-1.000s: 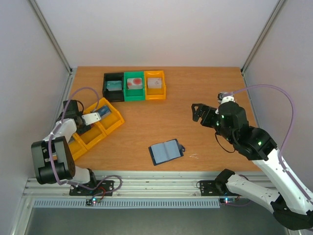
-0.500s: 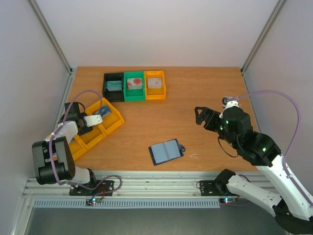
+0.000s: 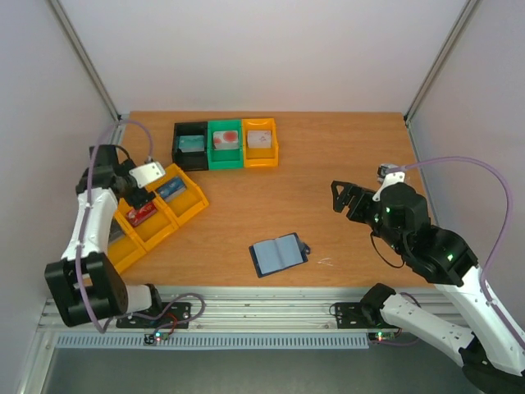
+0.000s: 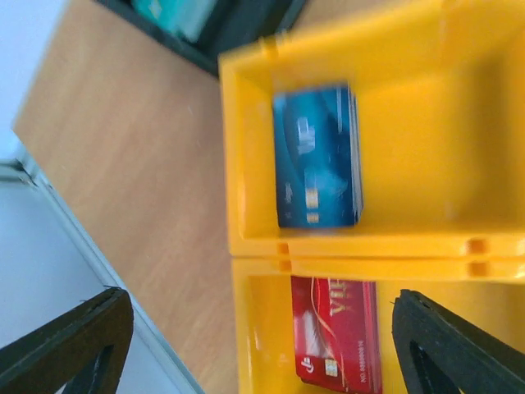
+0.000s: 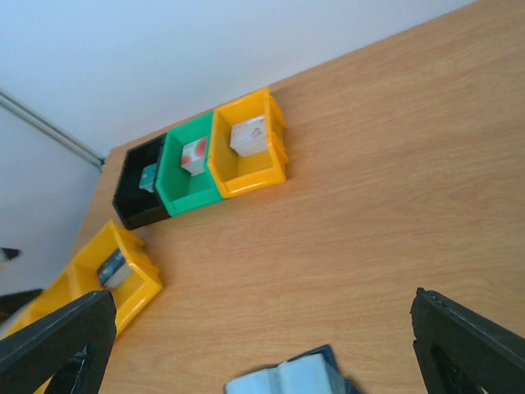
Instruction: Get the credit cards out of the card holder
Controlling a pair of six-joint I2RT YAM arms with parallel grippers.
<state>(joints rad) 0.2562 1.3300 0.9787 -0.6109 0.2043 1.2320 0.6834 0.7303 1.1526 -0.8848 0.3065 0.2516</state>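
At the 9 o'clock side of the desk (image 3: pixel 246 205), the left gripper (image 3: pixel 134 195) hangs over the row of yellow bins (image 3: pixel 190 207), fingers spread wide with nothing between them. Its wrist view is blurred, and only the two dark fingertips poke in at the bottom corners. A blue card (image 4: pixel 318 156) lies flat in one compartment. A red card (image 4: pixel 336 332) lies in the next, its lower end cut off by the picture edge. The third compartment is partly hidden behind the arm, so I cannot tell what it holds.

At 11 o'clock a black bin (image 3: pixel 190 145), a green bin (image 3: pixel 225 144) and an orange bin (image 3: pixel 260 141) stand touching in a line. Their contents are too small to read: something teal, something red and white, something whitish.

The card holder (image 3: pixel 279 254) lies open on the desk at 6 o'clock, well apart from both arms; the right wrist view crops it. A tiny pale scrap (image 3: pixel 326 263) lies just beside it, too small to identify.

At 3 o'clock the right gripper (image 3: pixel 339 197) hovers with fingers wide apart, empty.
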